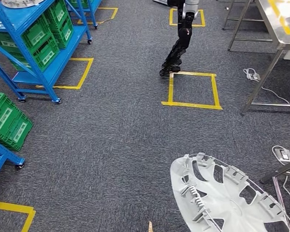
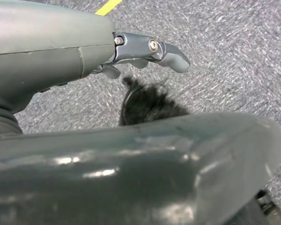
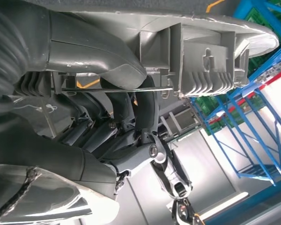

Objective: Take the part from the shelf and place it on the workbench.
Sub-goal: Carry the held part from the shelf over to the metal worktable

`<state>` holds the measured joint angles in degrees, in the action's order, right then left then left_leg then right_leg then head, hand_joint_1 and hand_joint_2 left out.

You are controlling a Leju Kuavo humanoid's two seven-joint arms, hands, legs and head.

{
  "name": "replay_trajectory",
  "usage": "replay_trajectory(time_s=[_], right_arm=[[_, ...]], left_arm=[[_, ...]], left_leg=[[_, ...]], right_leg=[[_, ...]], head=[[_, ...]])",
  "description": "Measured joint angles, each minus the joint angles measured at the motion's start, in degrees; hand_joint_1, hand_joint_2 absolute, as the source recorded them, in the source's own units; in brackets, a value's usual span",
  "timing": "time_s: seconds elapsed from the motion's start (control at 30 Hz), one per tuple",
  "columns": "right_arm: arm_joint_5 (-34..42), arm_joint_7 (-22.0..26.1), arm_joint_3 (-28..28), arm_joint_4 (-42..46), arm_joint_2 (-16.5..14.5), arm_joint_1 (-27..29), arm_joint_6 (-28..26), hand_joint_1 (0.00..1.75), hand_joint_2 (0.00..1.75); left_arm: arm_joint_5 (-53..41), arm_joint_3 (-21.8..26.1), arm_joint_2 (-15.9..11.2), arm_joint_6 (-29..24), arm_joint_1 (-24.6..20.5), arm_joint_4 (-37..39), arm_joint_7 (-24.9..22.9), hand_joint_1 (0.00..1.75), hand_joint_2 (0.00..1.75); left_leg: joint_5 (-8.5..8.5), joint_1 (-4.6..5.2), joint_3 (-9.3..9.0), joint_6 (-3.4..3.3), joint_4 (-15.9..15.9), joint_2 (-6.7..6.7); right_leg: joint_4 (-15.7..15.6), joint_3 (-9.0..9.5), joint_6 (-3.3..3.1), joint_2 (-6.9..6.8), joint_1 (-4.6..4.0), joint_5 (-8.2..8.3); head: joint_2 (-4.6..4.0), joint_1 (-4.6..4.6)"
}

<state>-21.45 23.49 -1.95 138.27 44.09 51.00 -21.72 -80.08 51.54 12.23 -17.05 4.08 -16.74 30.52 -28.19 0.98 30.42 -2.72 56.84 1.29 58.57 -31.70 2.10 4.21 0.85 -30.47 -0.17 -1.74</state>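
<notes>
The part is a silver-grey wheel cover (image 1: 224,193), seen from its ribbed back side low on the right of the head view, above the carpet. In the right wrist view my right hand (image 3: 132,117) grips the wheel cover (image 3: 203,51) at its rim, thumb on one face and dark fingers (image 3: 146,150) curled behind it. My left hand (image 2: 96,51) hangs over the grey carpet with a finger (image 2: 164,50) stretched out and nothing in it. The steel workbench (image 1: 282,29) stands at the far right. The blue shelf (image 1: 45,72) stands at the far left.
Green crates (image 1: 45,43) fill the blue shelf, and more (image 1: 8,123) sit on a second rack at the left edge. Another robot (image 1: 180,43) stands ahead by a yellow floor square (image 1: 193,89). Cables and a power strip (image 1: 282,154) lie under the workbench legs.
</notes>
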Motion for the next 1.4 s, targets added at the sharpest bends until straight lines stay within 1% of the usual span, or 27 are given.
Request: replay_trajectory(time_s=[0.03,0.1,0.17,0.2,0.23,0.3,0.37,0.43,0.5,0.57,0.63,0.67,0.7,0.73,0.77,0.83,0.9,0.97,1.03,1.1,1.13,1.17,1.2,1.23,1.3,1.37,1.4], right_arm=[[0.0,0.0,-0.2,0.0,-0.2,-0.2,0.0,1.75,1.75],[0.0,0.1,-0.6,0.0,-0.7,-0.7,0.0,1.75,1.75],[-0.1,0.1,-1.1,-0.1,-1.1,-1.0,-0.1,1.75,1.75],[-0.1,0.0,-1.4,-0.1,-1.3,-1.0,-0.1,1.75,1.75],[-0.2,-0.1,-1.7,-0.2,-1.4,-1.1,-0.2,1.75,1.75],[-0.5,-0.4,-2.3,-0.2,-1.5,-1.4,-0.7,1.75,1.75],[-0.8,-0.7,-3.1,-0.3,-1.6,-1.8,-1.2,1.75,1.75],[-1.1,-1.2,-4.1,-0.3,-1.6,-2.0,-1.8,1.75,1.75],[-1.4,-1.8,-5.0,-0.3,-1.6,-2.1,-2.8,1.75,1.75],[-1.6,-2.6,-6.0,-0.3,-1.6,-2.5,-3.9,1.75,1.75],[-1.5,-3.1,-7.0,-0.4,-1.5,-3.1,-5.1,1.75,1.75],[-1.2,-3.2,-7.5,-0.4,-1.3,-3.4,-5.5,1.75,1.75],[-0.9,-3.3,-7.9,-0.5,-1.2,-3.7,-5.8,1.75,1.75],[-0.6,-3.3,-8.3,-0.6,-1.0,-4.0,-6.0,1.75,1.75],[-0.3,-3.3,-8.6,-0.7,-0.8,-4.3,-6.0,1.75,1.75],[0.3,-3.3,-9.2,-1.0,-0.5,-5.0,-5.8,1.75,1.75],[1.0,-3.2,-9.6,-1.4,-0.3,-5.8,-5.4,1.75,1.75],[1.6,-3.0,-9.9,-1.6,-0.2,-6.2,-4.9,1.75,1.75],[1.9,-3.0,-10.2,-1.7,-0.2,-6.5,-4.6,1.75,1.75],[2.1,-2.8,-10.3,-1.8,0.0,-6.9,-4.3,1.75,1.75],[2.2,-2.6,-10.4,-1.9,0.0,-7.1,-4.1,1.75,1.75],[2.4,-2.5,-10.4,-2.0,0.1,-7.2,-3.7,1.75,1.75],[2.5,-2.3,-10.3,-2.2,0.1,-7.2,-3.3,1.75,1.75],[2.6,-2.1,-10.2,-2.3,0.0,-7.2,-2.9,1.75,1.75],[2.7,-1.7,-9.9,-2.5,0.0,-7.3,-2.2,1.75,1.75],[2.6,-1.3,-9.6,-2.6,0.0,-7.5,-1.8,1.75,1.75],[2.6,-1.2,-9.5,-2.7,0.0,-7.6,-1.7,1.75,1.75]], left_arm=[[0.0,0.1,0.0,0.0,0.0,0.0,0.1,0.00,0.00],[-0.1,0.2,0.2,0.0,0.0,0.0,0.3,0.00,0.00],[-0.1,0.4,0.3,0.0,0.1,0.0,0.4,0.00,0.00],[-0.1,0.4,0.3,0.0,0.1,0.0,0.5,0.00,0.00],[-0.1,0.5,0.4,0.1,0.1,0.0,0.6,0.00,0.00],[-0.4,0.7,0.5,0.3,0.1,0.0,0.7,0.00,0.00],[-0.7,1.0,0.6,0.4,0.0,0.0,0.8,0.00,0.00],[-1.1,1.2,0.8,0.4,0.0,0.0,0.8,0.00,0.00],[-1.6,1.3,0.9,0.4,0.0,-0.1,0.9,0.00,0.00],[-2.4,1.3,0.9,0.7,0.1,-0.1,0.9,0.00,0.00],[-3.4,1.3,1.0,1.5,0.4,-0.4,0.9,0.00,0.00],[-3.9,1.3,1.1,2.2,0.7,-0.9,0.9,0.00,0.00],[-4.3,1.3,1.2,2.9,1.0,-1.5,0.9,0.00,0.00],[-4.8,1.3,1.4,3.7,1.3,-2.3,0.9,0.00,0.00],[-5.2,1.4,1.6,4.5,1.6,-3.2,0.9,0.00,0.00],[-6.1,1.5,2.1,6.2,2.3,-5.4,1.2,0.00,0.00],[-6.8,1.8,2.6,7.7,2.9,-7.8,1.6,0.00,0.00],[-7.3,2.1,3.3,8.7,3.3,-10.0,1.9,0.00,0.00],[-7.5,2.3,4.1,9.2,3.5,-11.9,2.0,0.00,0.00],[-7.7,2.4,4.8,9.6,3.7,-13.3,2.2,0.00,0.00],[-7.8,2.5,5.0,9.9,3.9,-14.0,2.4,0.00,0.00],[-7.9,2.7,5.3,10.3,4.0,-14.7,2.6,0.00,0.00],[-8.0,2.8,5.6,10.8,4.1,-15.5,2.7,0.00,0.00],[-8.2,3.0,5.9,11.1,4.2,-16.2,2.9,0.00,0.00],[-8.5,3.2,6.5,11.7,4.3,-17.5,3.0,0.00,0.00],[-8.8,3.2,6.8,11.9,4.3,-18.5,3.2,0.00,0.00],[-8.8,3.3,6.8,11.9,4.3,-18.9,3.2,0.00,0.00]], left_leg=[[0.21,-0.13,-0.16,-0.20,-0.5,-0.54],[0.34,-0.23,-0.18,-0.42,-0.8,-1.56],[0.30,-0.25,-0.07,-0.43,-0.8,-2.61],[0.26,-0.29,-0.03,-0.37,-0.7,-3.08],[0.17,-0.36,-0.01,-0.24,-0.6,-3.50],[-0.20,-0.41,-0.06,0.34,-0.1,-4.22],[-0.61,-0.26,-0.16,1.09,0.5,-4.69],[-0.78,-0.23,-0.38,1.62,0.6,-5.08],[-1.71,-0.45,-0.23,2.18,1.6,-4.57],[-4.81,-0.65,1.59,2.64,6.1,-3.03],[-8.44,-0.69,4.90,2.63,13.8,-2.12],[-9.14,-0.67,6.12,2.47,16.5,-2.00],[-8.68,-0.61,6.56,2.19,17.4,-1.91],[-7.10,-0.49,6.00,1.81,15.8,-1.72],[-4.77,-0.32,4.63,1.35,12.4,-1.23],[-1.18,0.00,1.65,0.49,4.9,0.96],[-0.41,0.17,0.48,0.22,1.5,2.29],[-0.28,0.11,0.36,0.18,0.7,1.63],[0.16,-0.14,0.02,-0.15,-0.3,0.65],[0.38,-0.25,-0.14,-0.35,-0.8,-0.51],[0.37,-0.26,-0.09,-0.37,-0.8,-1.09],[0.35,-0.26,-0.06,-0.37,-0.7,-1.65],[0.30,-0.28,-0.04,-0.33,-0.7,-2.19],[0.23,-0.33,-0.03,-0.24,-0.6,-2.70],[-0.09,-0.43,-0.04,0.23,-0.2,-3.56],[-0.61,-0.30,-0.05,0.96,0.5,-4.14],[-0.80,-0.19,-0.10,1.26,0.7,-4.38]], right_leg=[[1.9,-1.06,0.19,-0.97,-0.09,-1.30],[8.7,-4.31,0.59,-2.98,-0.07,-4.93],[14.0,-6.78,1.11,-3.61,0.16,-6.66],[13.8,-6.63,1.36,-3.81,0.33,-5.98],[11.4,-5.27,1.61,-4.13,0.54,-4.36],[3.5,-0.96,1.99,-5.47,0.87,-0.97],[-0.9,1.32,1.50,-6.07,0.83,0.13],[-1.1,1.26,0.52,-5.45,0.65,0.05],[-1.1,1.49,-0.23,-4.95,0.66,0.26],[-1.1,1.67,-0.87,-4.42,0.68,0.59],[-1.1,1.49,-1.15,-3.69,0.44,0.73],[-1.1,1.47,-1.19,-3.24,0.28,0.74],[-1.0,1.49,-1.22,-2.75,0.11,0.74],[-1.0,1.56,-1.24,-2.25,-0.01,0.73],[-1.1,1.64,-1.25,-1.76,-0.09,0.72],[-1.0,1.50,-1.21,-0.84,-0.14,0.70],[-0.9,0.94,-0.87,0.04,0.03,0.86],[-1.0,0.28,-0.32,0.56,0.23,0.99],[0.6,-0.76,0.12,-0.90,0.16,-0.34],[6.5,-3.45,0.57,-3.01,0.12,-3.98],[10.3,-5.24,0.83,-3.44,0.17,-5.87],[13.3,-6.62,1.10,-3.63,0.27,-6.98],[14.5,-7.11,1.34,-3.75,0.38,-6.93],[13.4,-6.49,1.58,-3.95,0.52,-5.81],[6.0,-2.52,2.01,-5.17,0.84,-2.08],[0.0,0.57,1.75,-6.08,0.86,-0.06],[-0.9,0.97,1.38,-6.12,0.76,0.02]], head=[[0.00,0.11],[0.00,0.28],[0.00,0.31],[0.00,0.31],[0.00,0.31],[0.00,0.33],[-0.01,0.25],[-0.01,0.16],[-0.01,0.15],[-0.01,0.05],[0.00,-0.04],[0.00,-0.06],[0.00,-0.06],[0.00,-0.05],[0.00,-0.05],[0.00,0.01],[0.00,-0.07],[0.00,-0.18],[0.00,-0.04],[0.00,0.17],[0.00,0.26],[0.00,0.27],[0.00,0.26],[0.00,0.26],[0.00,0.28],[0.00,0.29],[0.00,0.26]])
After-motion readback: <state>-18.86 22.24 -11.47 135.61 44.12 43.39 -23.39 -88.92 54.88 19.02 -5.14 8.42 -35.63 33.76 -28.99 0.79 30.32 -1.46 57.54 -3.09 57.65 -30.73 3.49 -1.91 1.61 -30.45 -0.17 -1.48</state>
